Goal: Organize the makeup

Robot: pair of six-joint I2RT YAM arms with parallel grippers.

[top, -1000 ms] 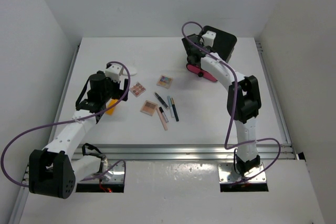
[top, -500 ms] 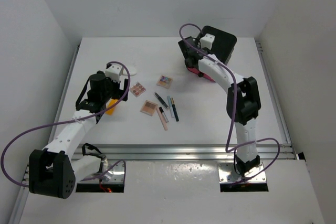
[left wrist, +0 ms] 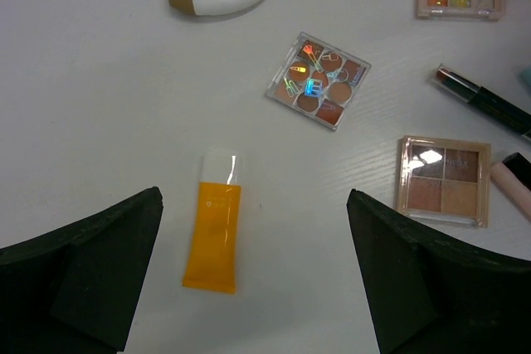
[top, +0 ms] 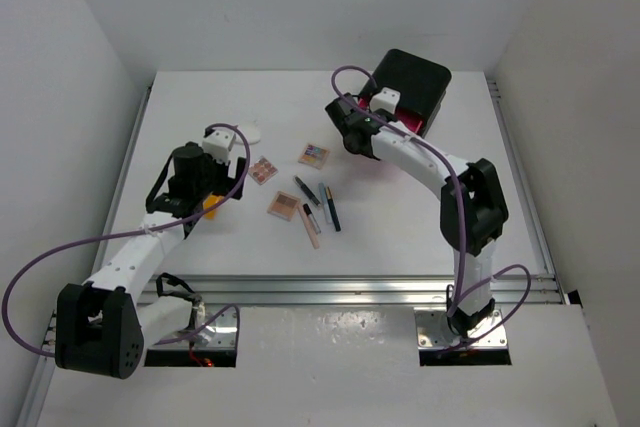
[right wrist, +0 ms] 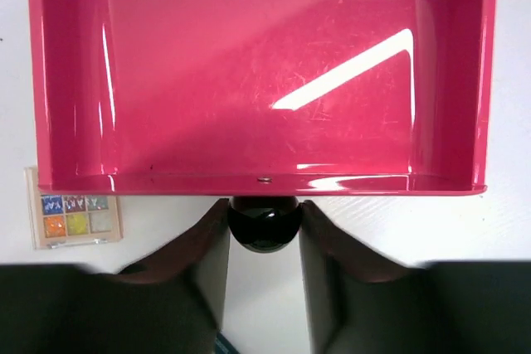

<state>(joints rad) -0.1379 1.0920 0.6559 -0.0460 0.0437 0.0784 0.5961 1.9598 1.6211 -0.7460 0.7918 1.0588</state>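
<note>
Overhead, 2 wrist close-ups; shared palette (top: pixel 313 155)

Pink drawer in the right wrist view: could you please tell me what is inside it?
The glossy pink plastic drawer holds nothing visible: only bare floor and light reflections. Its rear runs past the picture's top edge, unseen.

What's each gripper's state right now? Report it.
Left gripper: open, holding nothing.
Right gripper: opening around the black knob of the pink drawer.
</note>
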